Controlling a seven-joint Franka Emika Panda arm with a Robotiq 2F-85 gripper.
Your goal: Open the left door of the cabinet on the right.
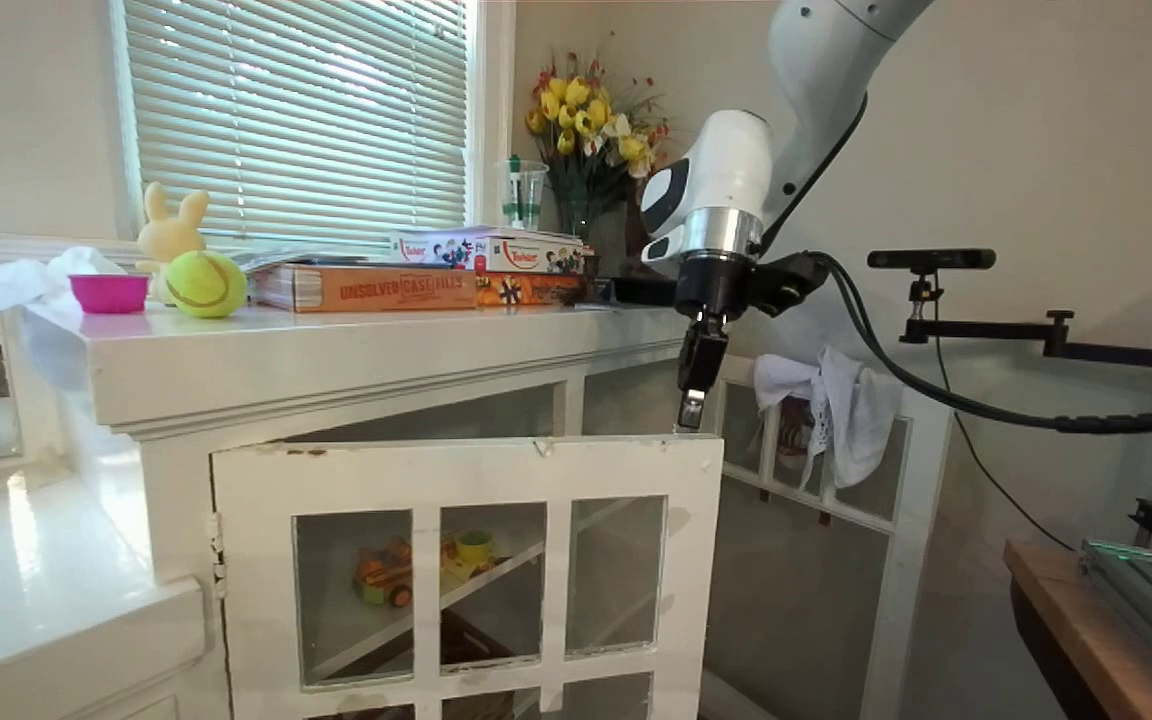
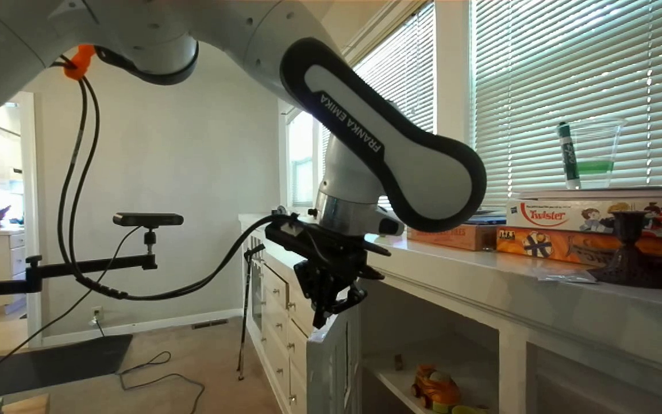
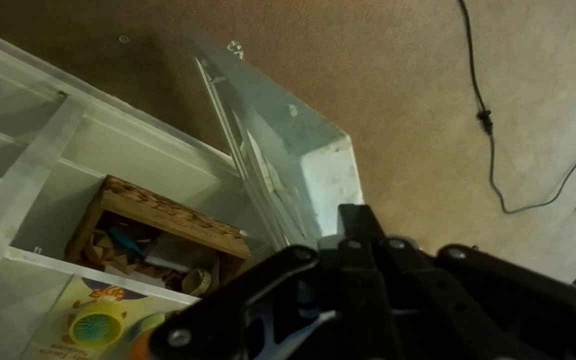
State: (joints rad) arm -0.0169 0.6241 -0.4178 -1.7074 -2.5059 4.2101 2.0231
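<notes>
In an exterior view the door (image 1: 427, 590) stands swung out from the front of the cabinet (image 1: 336, 360), hung on a paint-covered hinge (image 1: 217, 555) at its left edge. It looks like old painted timber, stiff and of middling weight, so I'd expect it to swing readily if the hinge is free; the thin panes (image 1: 618, 575) must be the breakable part. The claw (image 1: 691, 410) is pressed together, nothing between its tips, at the door's upper free corner; whether it touches the wood I can't tell. On the cabinet's glossy slab of a top sit a fuzzy ball (image 1: 206, 285), a smooth pink bowl (image 1: 108, 293) and flat cardboard boxes (image 1: 396, 290).

In an exterior view the door shows nearly edge-on, slim and flat, under the claw. A rounded orange car (image 2: 440, 391) sits inside the cabinet, and a dark candlestick (image 2: 630, 253) with a flared foot stands on top.

In the wrist view the door's top edge is scuffed white paint, probably slick to pinch. A clear knob (image 3: 235, 48) sticks out farther down; I'd take hold there or along the free edge, or push the inner frame with the tips joined, well off the glass. Inside is a crate (image 3: 173, 212) with a rough, patterned rim; beyond, short-piled carpet (image 3: 408, 100)
</notes>
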